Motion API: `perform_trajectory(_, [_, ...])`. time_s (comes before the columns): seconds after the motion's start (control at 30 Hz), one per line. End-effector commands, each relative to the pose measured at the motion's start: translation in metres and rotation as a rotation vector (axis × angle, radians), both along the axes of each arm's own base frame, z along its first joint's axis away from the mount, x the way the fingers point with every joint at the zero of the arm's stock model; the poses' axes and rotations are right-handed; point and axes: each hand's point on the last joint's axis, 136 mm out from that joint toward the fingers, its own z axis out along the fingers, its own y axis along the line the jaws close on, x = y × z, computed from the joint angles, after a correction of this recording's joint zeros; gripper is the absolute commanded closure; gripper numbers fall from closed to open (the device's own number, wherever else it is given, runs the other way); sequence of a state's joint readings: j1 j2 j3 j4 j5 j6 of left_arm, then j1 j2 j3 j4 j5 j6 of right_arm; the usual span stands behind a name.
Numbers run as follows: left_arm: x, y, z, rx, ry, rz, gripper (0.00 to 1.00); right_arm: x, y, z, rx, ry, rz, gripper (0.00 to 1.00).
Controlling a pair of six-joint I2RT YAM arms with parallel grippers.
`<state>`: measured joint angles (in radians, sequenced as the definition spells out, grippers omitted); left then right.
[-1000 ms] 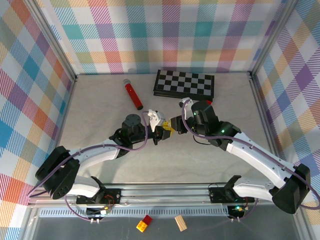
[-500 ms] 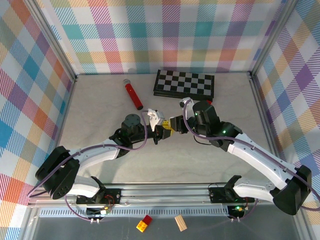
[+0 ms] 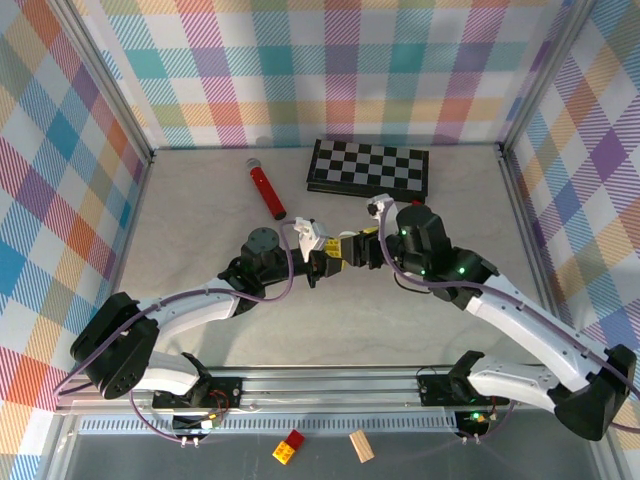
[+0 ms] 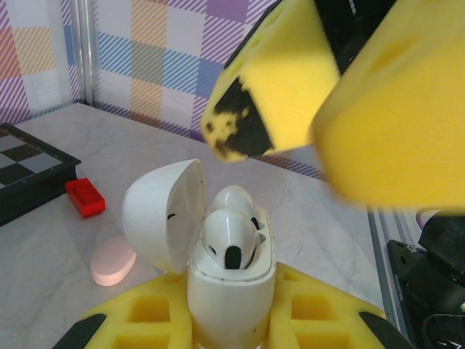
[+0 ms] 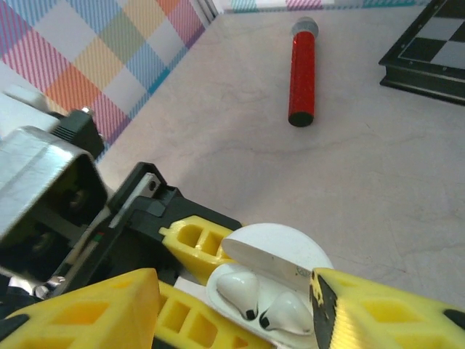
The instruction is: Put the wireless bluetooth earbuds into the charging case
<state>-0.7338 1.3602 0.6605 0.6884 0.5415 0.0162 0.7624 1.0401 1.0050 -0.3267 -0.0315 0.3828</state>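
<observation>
While the left gripper [image 4: 231,320] pinches the open case [image 4: 231,287] holding two earbuds [image 4: 231,243], the right gripper [image 5: 232,313] hangs over it, fingers [image 5: 80,313] spread.

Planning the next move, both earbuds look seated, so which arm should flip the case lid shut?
Right. The left gripper is clamped on the open charging case; the right gripper hangs open beside its lid.

Charging case [image 4: 218,302], earbuds [image 4: 231,243] white. Microphone [image 5: 303,71] red, grey-tipped. Chessboard [image 3: 368,167] black-white checked. Walls [image 3: 60,150] pastel plaid. Brick [image 4: 85,197] red. Oval case [image 4: 113,260] pink.
</observation>
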Motion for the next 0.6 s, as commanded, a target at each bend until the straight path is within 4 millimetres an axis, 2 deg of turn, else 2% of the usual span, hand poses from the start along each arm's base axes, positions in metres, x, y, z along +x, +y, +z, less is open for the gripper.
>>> perform_trajectory(0.0, [-0.009,-0.004,0.024,-0.05,-0.103,-0.046,0.95,-0.006,-0.002,0.014,0.063,-0.008,0.019,0.39])
perform_trajectory(0.13, [-0.018,-0.003,0.019,-0.043,-0.132,-0.083,0.95,-0.002,-0.008,0.016,0.089,0.02,0.003,0.33])
perform_trajectory(0.33, [-0.033,-0.001,0.031,-0.079,-0.147,-0.149,0.94,-0.003,-0.004,0.003,0.12,0.155,0.1,0.31])
perform_trajectory(0.57, [-0.026,0.0,0.026,-0.064,-0.096,-0.107,0.94,-0.013,0.01,0.009,0.182,0.194,0.219,0.34])
